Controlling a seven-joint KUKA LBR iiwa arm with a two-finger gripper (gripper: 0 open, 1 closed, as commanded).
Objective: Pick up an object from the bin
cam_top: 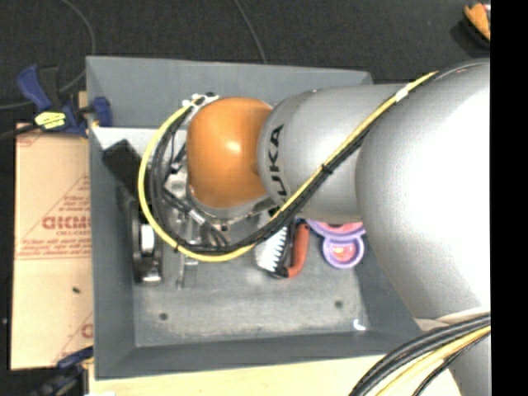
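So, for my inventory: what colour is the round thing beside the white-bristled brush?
The round ringed thing is purple, pink on top; camera view.

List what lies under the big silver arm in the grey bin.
Poking out below the silver arm: a white-bristled brush with a red handle and a purple round plastic piece. Their upper parts and anything further beneath are covered.

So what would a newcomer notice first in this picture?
First the big silver robot arm reaching in from the right, ending in a rounded orange cover above the middle of the grey metal bin. Next, close under the arm toward the bin's right, a red-handled brush with white bristles and a round purple and pink plastic thing lying side by side.
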